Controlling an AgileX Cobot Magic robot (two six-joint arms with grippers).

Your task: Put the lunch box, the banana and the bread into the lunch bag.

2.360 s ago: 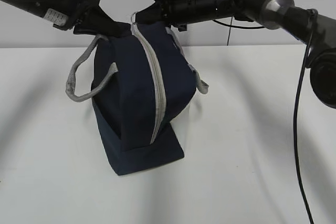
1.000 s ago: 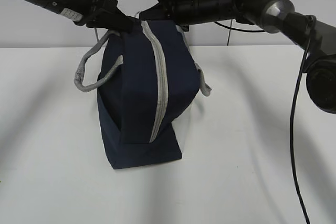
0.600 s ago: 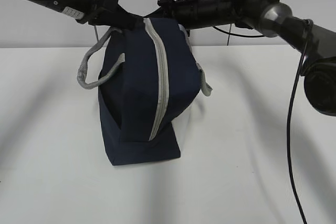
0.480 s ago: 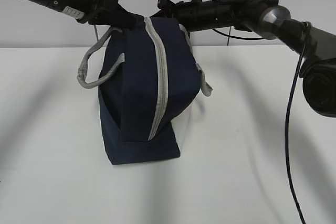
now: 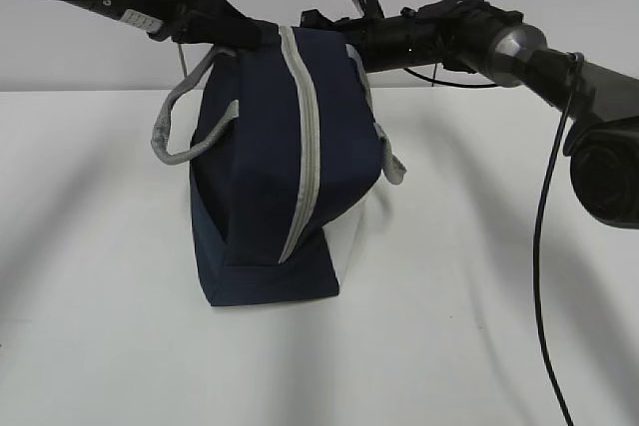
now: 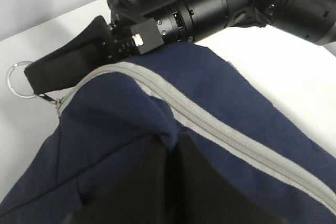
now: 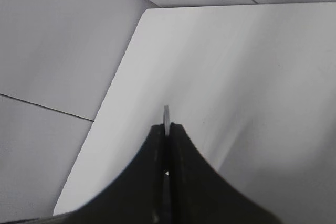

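The navy lunch bag (image 5: 255, 177) stands on the white table, and its grey zipper strip (image 5: 308, 147) runs shut over the top. My left gripper (image 6: 170, 148) is shut on a fold of the bag's fabric beside the zipper, at the bag's top left in the exterior view (image 5: 238, 35). My right gripper (image 7: 166, 126) is shut on the metal zipper pull ring (image 6: 17, 80) at the far end of the zipper; the bag's top partly hides it in the exterior view. The lunch box, the banana and the bread are out of view.
Grey strap handles hang on the bag's left (image 5: 170, 132) and right (image 5: 391, 162). The right arm (image 5: 499, 42) reaches across above the table from the right, with a black cable (image 5: 544, 246) hanging under it. A grey wall stands behind the table.
Both arms and the bag's top have shifted to the right, so the bag stands more upright. The right gripper's tip has slipped behind the bag's top. Both grips are unchanged.
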